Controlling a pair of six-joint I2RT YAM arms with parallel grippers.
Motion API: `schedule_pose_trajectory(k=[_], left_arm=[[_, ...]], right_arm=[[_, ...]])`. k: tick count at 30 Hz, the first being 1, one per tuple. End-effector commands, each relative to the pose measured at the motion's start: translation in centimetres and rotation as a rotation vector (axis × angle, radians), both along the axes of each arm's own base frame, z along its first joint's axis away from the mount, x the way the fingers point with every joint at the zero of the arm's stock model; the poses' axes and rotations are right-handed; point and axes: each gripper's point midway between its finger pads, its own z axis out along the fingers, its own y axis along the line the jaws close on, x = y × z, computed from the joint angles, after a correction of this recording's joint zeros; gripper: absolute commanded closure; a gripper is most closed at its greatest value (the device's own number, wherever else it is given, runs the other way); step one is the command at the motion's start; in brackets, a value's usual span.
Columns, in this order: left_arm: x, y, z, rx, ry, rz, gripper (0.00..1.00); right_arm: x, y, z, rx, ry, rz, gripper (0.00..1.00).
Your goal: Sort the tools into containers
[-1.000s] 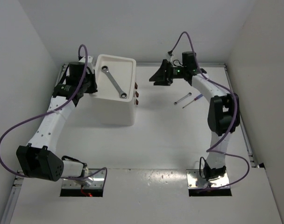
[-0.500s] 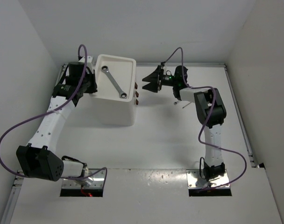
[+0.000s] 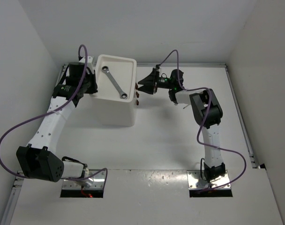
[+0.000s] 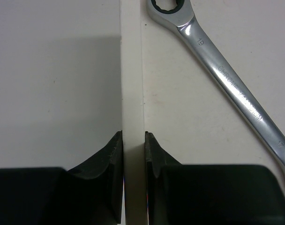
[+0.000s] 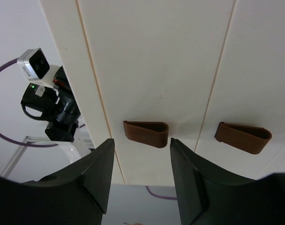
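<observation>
We brace the white plastic drawer unit [image 3: 115, 110], left end effector [image 4: 132, 138] pinching its rim [image 4: 131, 70], right end effector [image 5: 141, 141] spread before a reddish-brown handle [image 5: 145, 133].

This looks like a robotics lab bench: plain white panels [image 3: 147, 28] box in a white surface [image 3: 156, 140], a left arm [image 3: 51, 119] and a right arm [image 3: 211, 138] are bolted to metal plates [image 3: 194, 177] along the bottom edge, and purple cables [image 3: 81, 46] loop off both.

Bright, even overhead light here; the drawer unit [image 3: 115, 110] casts only a soft shadow. The wrench [image 4: 236, 93] glints crisply, while the right gripper [image 5: 142, 143] looms dark and slightly blurred.
</observation>
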Motion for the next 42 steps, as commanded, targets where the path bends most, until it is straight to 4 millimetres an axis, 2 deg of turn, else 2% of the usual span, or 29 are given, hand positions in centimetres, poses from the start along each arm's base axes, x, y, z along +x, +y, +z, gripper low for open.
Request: schedule_pose_trajectory(k=[1, 9, 17, 20, 26, 28, 30, 32, 35, 36, 40, 41, 42], left_arm=[[0.1, -1.0, -0.4, -0.067, 0.015, -0.014, 1.0], [0.0, -0.9, -0.8, -0.066, 0.024, -0.014, 1.0], [-0.1, -0.9, -1.2, -0.065, 0.033, -0.014, 1.0], [-0.1, -0.9, -1.2, -0.065, 0.033, -0.014, 1.0], [-0.1, -0.9, -1.4, -0.065, 0.033, -0.014, 1.0], [-0.1, -0.9, -1.4, -0.065, 0.033, -0.014, 1.0], [-0.1, -0.9, -1.4, -0.065, 0.033, -0.014, 1.0], [-0.1, -0.9, -1.4, -0.065, 0.033, -0.014, 1.0], [-0.3, -0.9, -1.4, -0.065, 0.033, -0.014, 1.0], [-0.3, -0.9, -1.4, -0.065, 0.033, -0.014, 1.0], [-0.5, -0.5, -1.5, -0.06, 0.032, 0.009, 1.0], [-0.6, -0.6, -1.2, -0.069, 0.024, 0.014, 1.0], [-0.6, -0.6, -1.2, -0.069, 0.024, 0.014, 1.0]], right_arm=[[0.0, 0.2, 1.6, 0.04, -0.074, -0.01, 0.49], [0.4, 0.2, 0.9, 0.039, -0.063, -0.019, 0.49], [-0.6, 2.1, 1.9, 0.052, -0.081, 0.022, 0.49], [-0.8, 2.5, 1.7, 0.056, -0.084, 0.023, 0.53], [-0.9, 2.4, 2.6, 0.068, -0.111, 0.014, 0.76], [-0.7, 1.9, 3.2, 0.072, -0.122, 0.005, 0.87], [-0.5, 1.3, 2.4, 0.063, -0.101, -0.007, 0.96], [-0.5, 0.1, 2.8, 0.058, -0.105, -0.013, 1.0], [0.0, -1.6, 2.3, 0.043, -0.112, -0.034, 1.0], [0.2, -2.0, 2.8, 0.045, -0.122, -0.043, 1.0], [0.6, -4.2, 1.7, 0.026, -0.1, -0.071, 1.0], [0.7, -4.7, 2.2, 0.03, -0.118, -0.08, 1.0], [0.8, -5.4, 1.7, 0.024, -0.105, -0.085, 1.0]])
